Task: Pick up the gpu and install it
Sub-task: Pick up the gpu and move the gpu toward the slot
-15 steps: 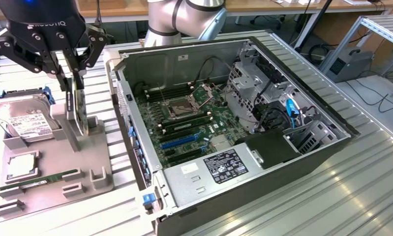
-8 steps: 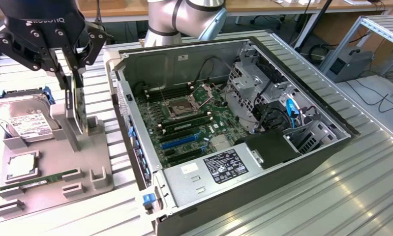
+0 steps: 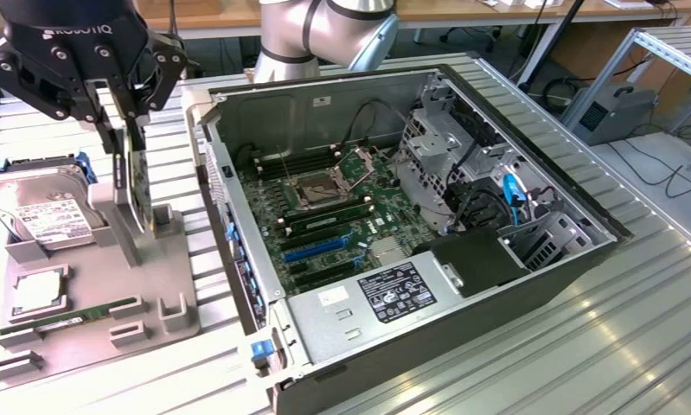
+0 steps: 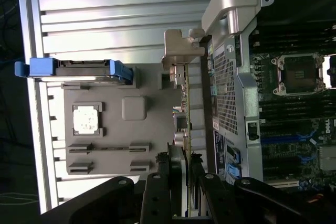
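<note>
**Gripper clamped on the gpu at the holder tray**

Exterior view: I have the gripper (image 3: 126, 138) over the gray holder tray (image 3: 114, 277) at the exterior view's left. Its fingers reach down on either side of the gpu (image 3: 137, 186). The card stands upright on its edge at the side of the tray nearest the computer case (image 3: 438, 346), and it is outside that case. The hard drive (image 3: 40, 212) sits on the tray near the card, and the memory stick (image 3: 74, 317) stands on its edge, well apart from it. The case lies open with its motherboard (image 3: 322, 225) exposed.

Wrist view: I am looking along the gpu (image 4: 185, 114) edge-on. Its silver end bracket (image 4: 181, 51) is at the end away from the gripper (image 4: 184, 177). The jaws are closed on the card, with a pad against each face. The card runs between the tray's flat surface and the case's perforated wall, close to that wall. I cannot tell whether card and wall touch. The hard drive (image 4: 79, 69), in blue rails, stands on edge on the tray.
</note>
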